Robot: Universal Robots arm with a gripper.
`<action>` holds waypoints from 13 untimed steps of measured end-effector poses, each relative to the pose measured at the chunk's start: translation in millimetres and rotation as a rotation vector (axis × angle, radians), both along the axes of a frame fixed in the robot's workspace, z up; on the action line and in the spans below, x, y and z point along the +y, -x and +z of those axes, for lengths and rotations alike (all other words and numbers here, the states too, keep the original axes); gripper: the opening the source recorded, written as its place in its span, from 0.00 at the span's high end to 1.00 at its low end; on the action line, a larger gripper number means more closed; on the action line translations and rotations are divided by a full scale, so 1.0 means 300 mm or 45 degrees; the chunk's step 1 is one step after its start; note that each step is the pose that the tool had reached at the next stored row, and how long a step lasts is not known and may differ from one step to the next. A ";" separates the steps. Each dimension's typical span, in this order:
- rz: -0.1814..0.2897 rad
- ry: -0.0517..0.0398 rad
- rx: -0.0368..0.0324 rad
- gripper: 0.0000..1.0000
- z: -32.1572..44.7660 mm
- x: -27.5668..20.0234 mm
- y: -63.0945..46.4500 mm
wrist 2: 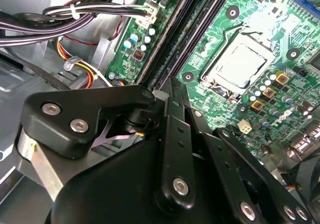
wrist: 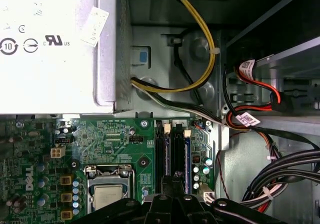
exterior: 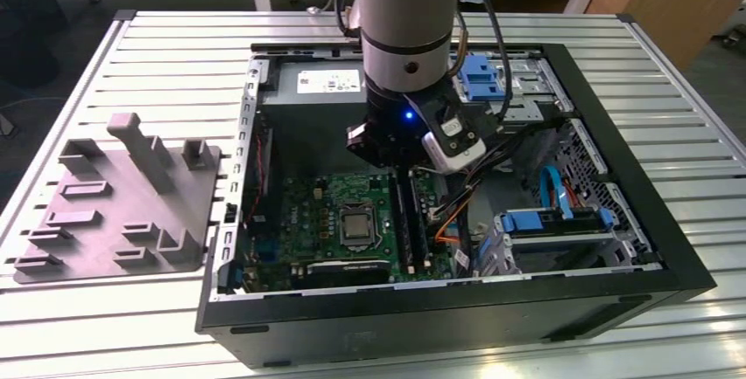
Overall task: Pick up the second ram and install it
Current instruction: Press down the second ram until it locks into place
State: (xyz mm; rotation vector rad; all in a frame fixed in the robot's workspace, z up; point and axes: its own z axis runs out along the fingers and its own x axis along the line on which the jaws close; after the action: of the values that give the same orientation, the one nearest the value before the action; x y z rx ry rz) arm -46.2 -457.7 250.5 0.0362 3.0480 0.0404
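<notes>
We see a white label point(wrist: 50, 44) on the power supply, printed with round certification signs. White lettering marks the green motherboard point(wrist: 115, 139). Small white tags point(wrist: 248, 119) with fine print, too small to read, hang on the red cables.

Second ram point(exterior: 406, 217): long, thin, flat dark memory stick, seen edge-on in the exterior view as a narrow black strip. Pose: on its long edge, level, its length running from 12 o'clock to 6 o'clock. Location: in the memory slot rows of the green motherboard point(exterior: 306, 222), just beside the processor socket point(exterior: 353, 224) at that socket's 3 o'clock. Whether it is pressed fully home in its slot cannot be told
</notes>
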 end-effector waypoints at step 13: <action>0.000 0.000 0.0000 0.90 -0.014 0.033 -0.010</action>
State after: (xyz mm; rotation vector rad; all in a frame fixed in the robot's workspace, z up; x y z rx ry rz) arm -43.3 -447.7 246.4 0.0364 3.0480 0.0405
